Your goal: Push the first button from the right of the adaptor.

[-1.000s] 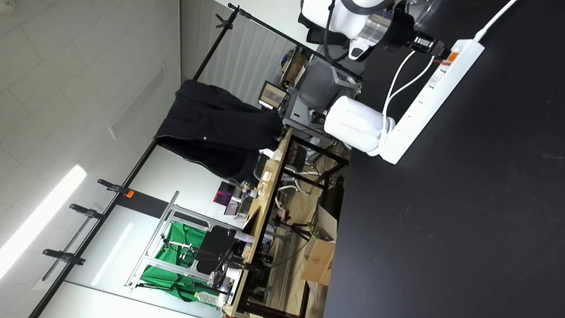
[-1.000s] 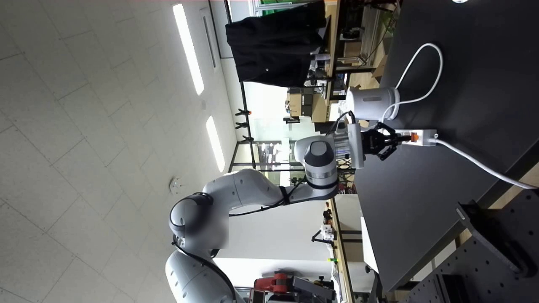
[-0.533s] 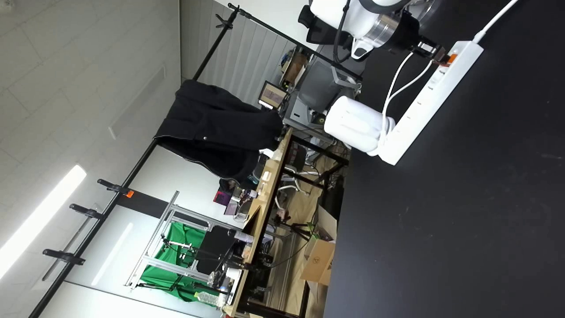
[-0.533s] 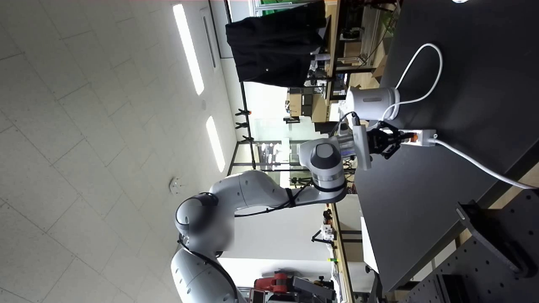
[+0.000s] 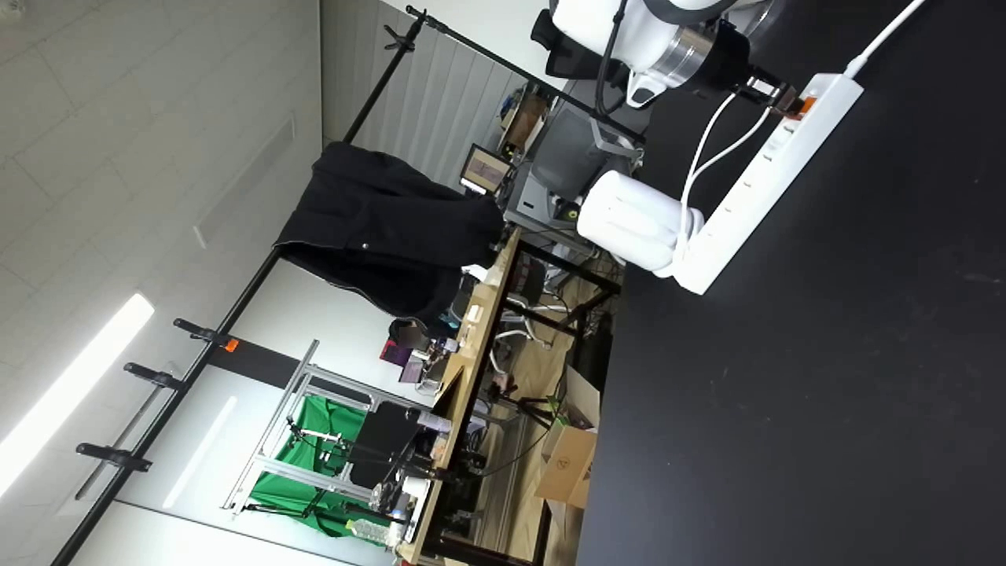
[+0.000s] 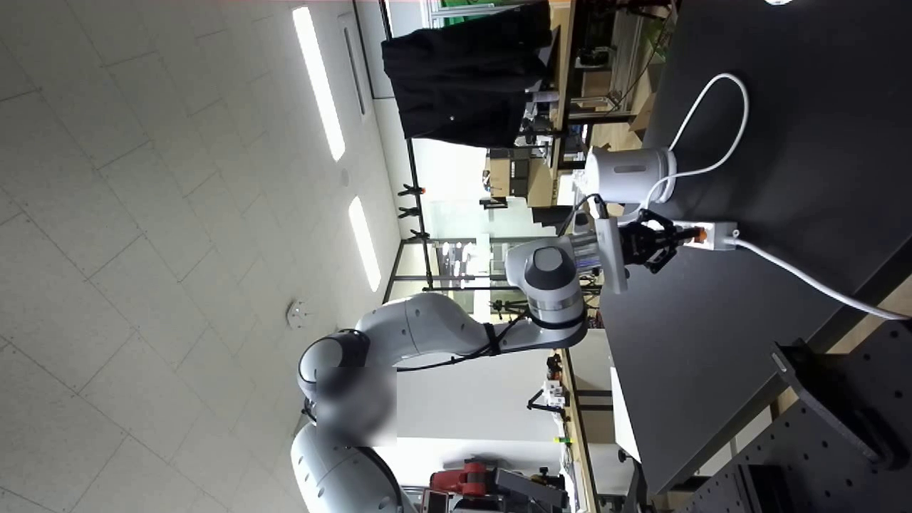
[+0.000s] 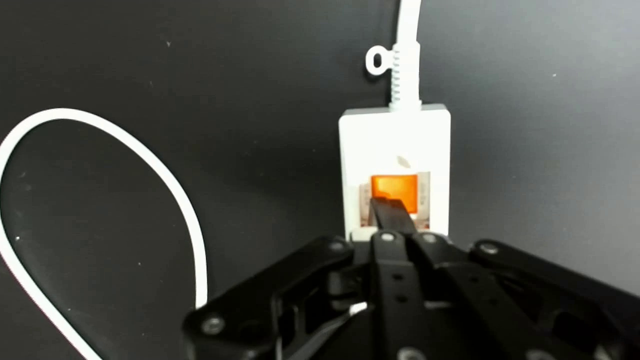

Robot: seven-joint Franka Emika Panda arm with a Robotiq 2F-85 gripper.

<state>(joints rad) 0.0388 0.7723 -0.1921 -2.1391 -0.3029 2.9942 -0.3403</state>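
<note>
The adaptor is a long white power strip (image 5: 766, 185) on the black table; its end also shows in an exterior view (image 6: 724, 234) and in the wrist view (image 7: 395, 137). The orange button (image 7: 402, 187) sits near the end where the thick cable leaves, and it shows in both exterior views (image 5: 808, 104) (image 6: 702, 234). My gripper (image 7: 390, 202) is shut and empty. Its fingertips lie on the button's near left part and appear to touch it, hiding that corner. The gripper is at the button in both exterior views too (image 5: 794, 108) (image 6: 692, 234).
A white electric kettle (image 5: 633, 220) stands beside the strip's far end; it also shows in an exterior view (image 6: 630, 174). A thin white cable (image 7: 192, 225) loops over the table. A thick white cable (image 6: 805, 274) runs from the strip past the table edge.
The arm has barely moved, and the fingertips were already at the orange button. Over the last half second the gripper has barely shifted.
</note>
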